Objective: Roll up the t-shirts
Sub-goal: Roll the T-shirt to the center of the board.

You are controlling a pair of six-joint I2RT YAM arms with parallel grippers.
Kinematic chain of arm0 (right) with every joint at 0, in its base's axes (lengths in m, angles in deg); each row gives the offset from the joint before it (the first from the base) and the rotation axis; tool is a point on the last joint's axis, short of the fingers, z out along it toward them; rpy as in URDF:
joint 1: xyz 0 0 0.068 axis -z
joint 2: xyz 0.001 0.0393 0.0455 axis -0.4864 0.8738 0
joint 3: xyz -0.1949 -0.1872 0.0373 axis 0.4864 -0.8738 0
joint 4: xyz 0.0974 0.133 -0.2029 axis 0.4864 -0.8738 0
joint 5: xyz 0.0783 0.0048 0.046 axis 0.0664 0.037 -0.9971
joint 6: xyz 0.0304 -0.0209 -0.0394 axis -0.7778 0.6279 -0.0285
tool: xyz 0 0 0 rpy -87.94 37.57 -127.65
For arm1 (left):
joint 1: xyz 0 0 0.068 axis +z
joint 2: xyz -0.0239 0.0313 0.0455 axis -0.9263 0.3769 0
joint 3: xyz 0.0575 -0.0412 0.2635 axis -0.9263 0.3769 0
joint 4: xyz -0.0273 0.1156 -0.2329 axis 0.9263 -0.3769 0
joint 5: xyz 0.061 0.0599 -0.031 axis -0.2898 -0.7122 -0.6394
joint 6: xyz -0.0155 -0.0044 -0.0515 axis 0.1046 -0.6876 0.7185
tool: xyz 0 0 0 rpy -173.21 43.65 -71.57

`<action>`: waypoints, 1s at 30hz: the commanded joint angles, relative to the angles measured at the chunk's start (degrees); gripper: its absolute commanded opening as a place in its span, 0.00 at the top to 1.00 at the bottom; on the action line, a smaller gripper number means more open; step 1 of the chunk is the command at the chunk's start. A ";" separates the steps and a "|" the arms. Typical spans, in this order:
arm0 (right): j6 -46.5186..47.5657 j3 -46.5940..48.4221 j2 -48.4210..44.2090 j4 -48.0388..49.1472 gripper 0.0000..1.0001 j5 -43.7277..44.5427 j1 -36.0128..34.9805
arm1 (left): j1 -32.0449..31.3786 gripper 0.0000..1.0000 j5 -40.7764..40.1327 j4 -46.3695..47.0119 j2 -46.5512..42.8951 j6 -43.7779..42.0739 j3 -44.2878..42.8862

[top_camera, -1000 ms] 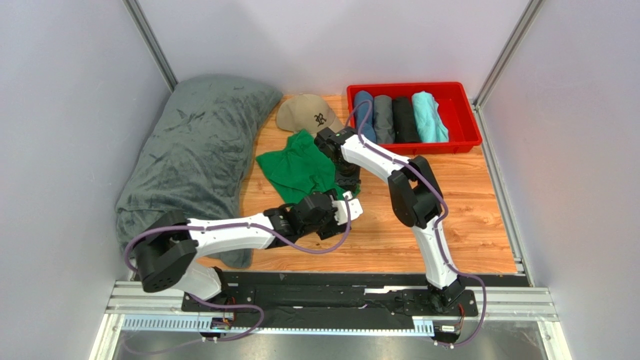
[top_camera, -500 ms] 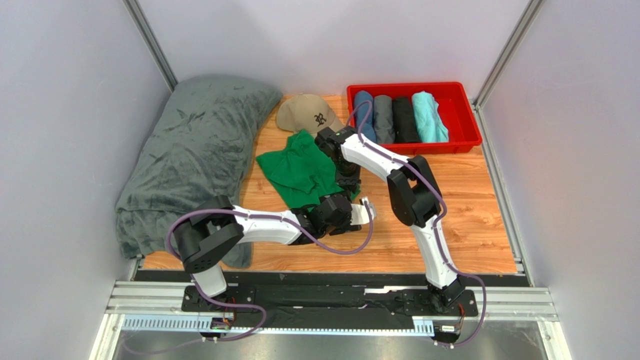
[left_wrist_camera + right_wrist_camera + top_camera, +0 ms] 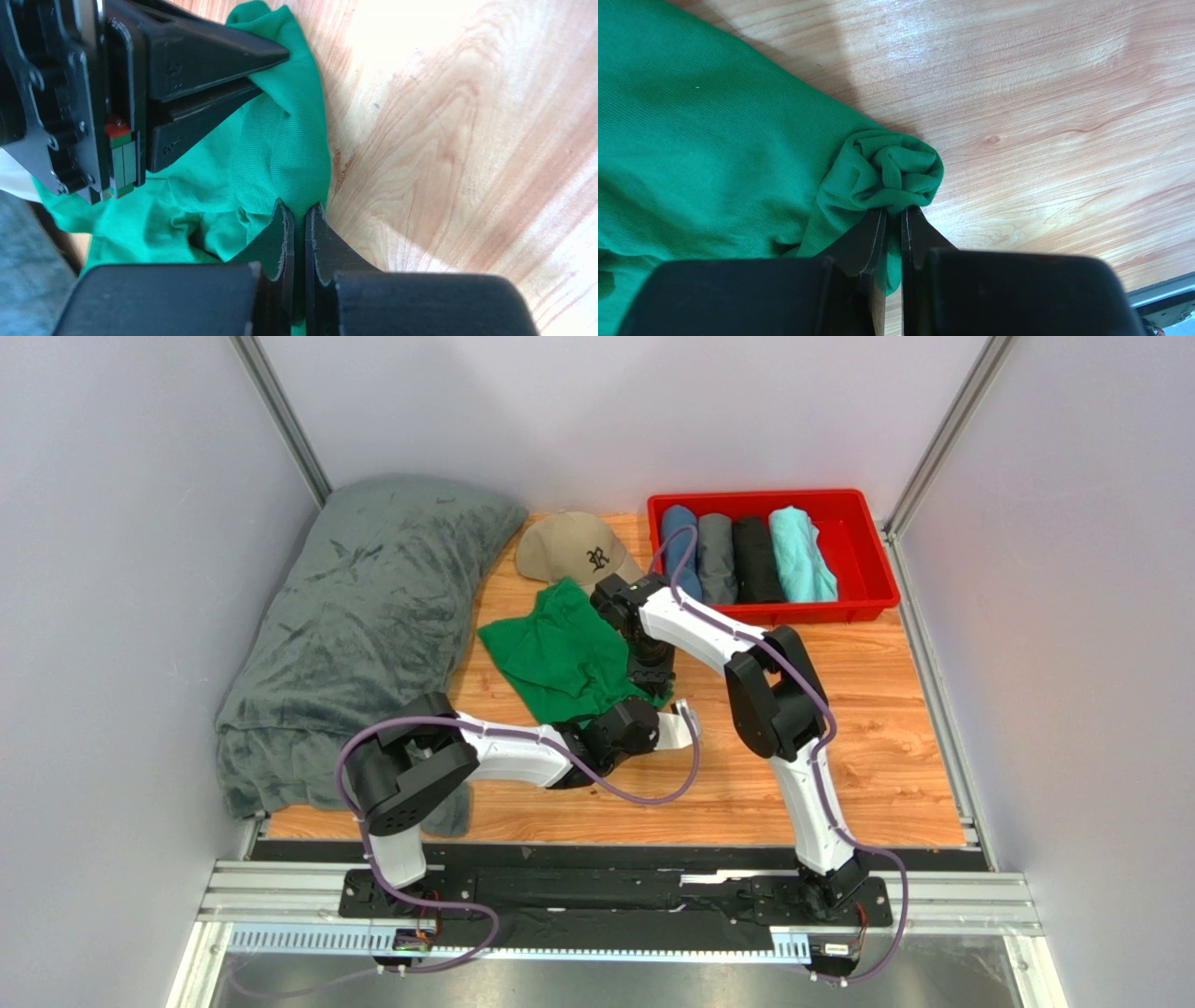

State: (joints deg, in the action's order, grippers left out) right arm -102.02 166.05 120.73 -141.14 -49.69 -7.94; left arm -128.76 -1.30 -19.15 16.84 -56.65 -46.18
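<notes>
Left gripper: jaws all but closed, only a thin slit btwn them; tips sit on the near edge of the green t-shirt; edge looks pinched, tho the cloth inside the slit is in shadow
Right gripper: jaws nearly together, clamped on a bunched fold at the shirt's corner; cloth puffs out just past the tips
Gripper spacing: close together, both low at the shirt's near-right edge
Green t-shirt, location: on the table, mid-board, btwn blanket and tray, cap just behind it
Green t-shirt, condition: loose and crumpled; not flat, no roll started apart from the small bunch at the right gripper
Blue t-shirt: rolled, in red tray, leftmost
Grey t-shirt: rolled, in tray, against the blue
Black t-shirt: rolled, in tray, third along
Aqua t-shirt: rolled, in tray, rightmost; some bare tray floor beside it
Cap: tan, on table; not part of the job
Blanket: dark grey-green, heaped along left side; not part of the job
Progress (est.): 4 of 5 shirts done
Left to do (est.): spread and flatten the green one, fold to a strip, roll it, set it in the tray w/ the others
</notes>
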 commanded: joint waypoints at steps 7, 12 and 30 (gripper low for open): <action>-4.88 -8.49 -12.57 13.63 0.43 2.48 0.82 | 5.44 1.00 14.93 -9.67 -8.42 15.84 -1.43; -11.20 -15.43 -24.07 21.27 0.38 7.30 1.96 | 9.92 1.00 26.69 -14.60 -11.77 23.06 -1.95; -20.70 -51.64 -45.97 52.29 0.39 13.90 -6.53 | 31.01 1.00 52.81 -18.03 -7.03 51.54 0.33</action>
State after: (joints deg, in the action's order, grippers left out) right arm -119.70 118.51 75.66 -98.41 -38.98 -9.82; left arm -100.96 44.60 -37.30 7.49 -14.19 -46.70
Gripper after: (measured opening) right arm 0.623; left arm 0.030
